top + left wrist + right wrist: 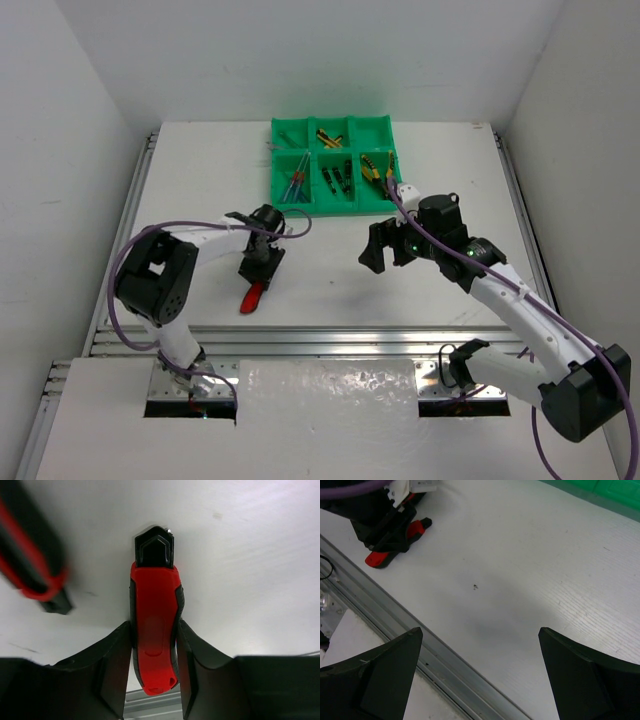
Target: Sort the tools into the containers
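Note:
A red-and-black utility knife (154,615) lies on the white table near the front rail, seen from above as a red shape (252,297). My left gripper (153,625) is shut on it, both fingers (112,665) pressed against its sides. It also shows in the right wrist view (387,527). My right gripper (479,630) hangs open over bare table, holding nothing; from above it (385,250) sits right of centre. The green tray of containers (390,150) at the back holds screwdrivers (293,185), pliers (375,168) and yellow box cutters (328,137).
A blurred black-and-red object (30,555) shows at the upper left of the left wrist view; I cannot tell what it is. An aluminium rail (445,665) runs along the table's front edge. Purple cables trail from both arms.

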